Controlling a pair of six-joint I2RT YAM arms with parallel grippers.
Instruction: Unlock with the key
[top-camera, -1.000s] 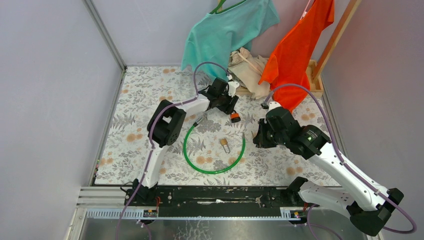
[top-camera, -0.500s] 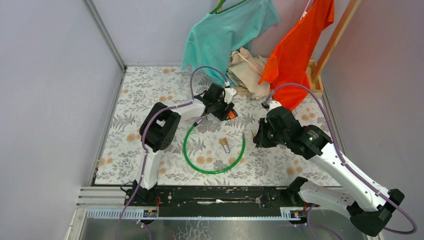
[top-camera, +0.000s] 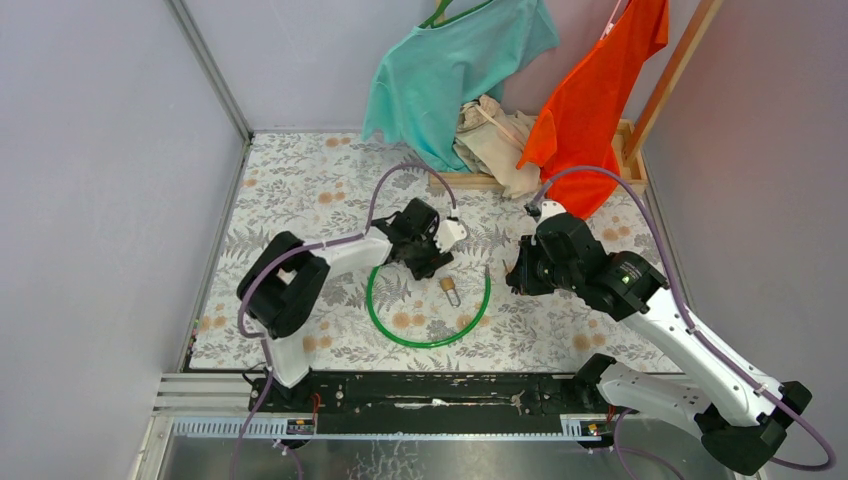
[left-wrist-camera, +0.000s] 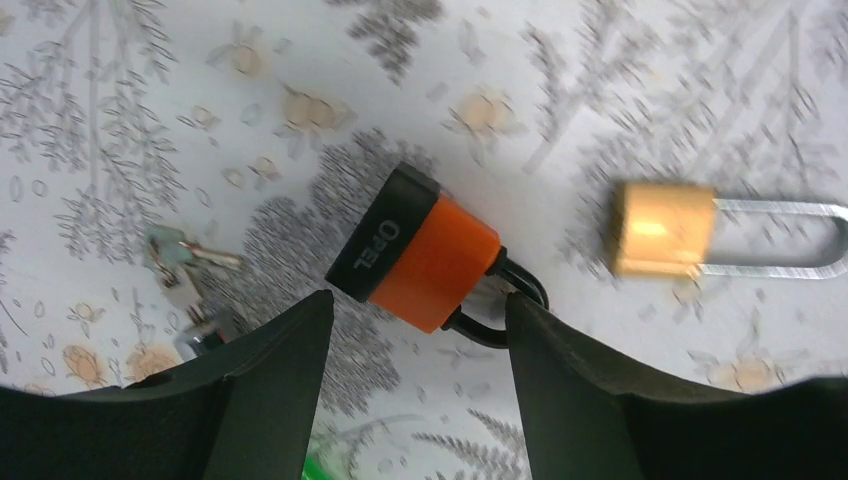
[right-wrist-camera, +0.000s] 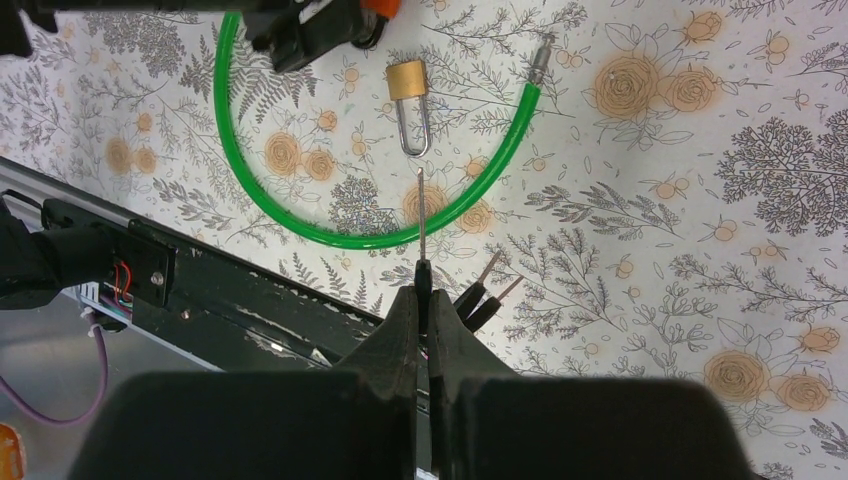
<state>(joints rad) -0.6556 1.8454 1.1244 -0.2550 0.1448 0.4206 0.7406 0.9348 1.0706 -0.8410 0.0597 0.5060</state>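
Observation:
My right gripper (right-wrist-camera: 422, 290) is shut on the black head of the key (right-wrist-camera: 421, 215). Its thin silver blade points toward the brass padlock (right-wrist-camera: 405, 80), and two like keys (right-wrist-camera: 487, 288) dangle beside it. In the top view that gripper (top-camera: 515, 276) hovers right of the green cable loop (top-camera: 400, 325). The orange padlock (left-wrist-camera: 425, 262), with a black base, lies on the floral cloth. My left gripper (left-wrist-camera: 418, 300) stands open around its lower corner, the black shackle against the right finger (left-wrist-camera: 570, 370). In the top view the left gripper (top-camera: 432, 254) hides that padlock.
A pair of bare silver keys (left-wrist-camera: 185, 268) lies left of the orange padlock, and the brass padlock (left-wrist-camera: 665, 228) lies right of it. Teal (top-camera: 455, 60) and orange (top-camera: 595, 100) shirts and a beige cloth (top-camera: 495, 135) hang at the back. A black rail (top-camera: 430, 390) runs along the near edge.
The left arm swung from the back toward the near left, onto the loop's upper edge, and the orange padlock no longer shows in the top view. The right arm has barely moved.

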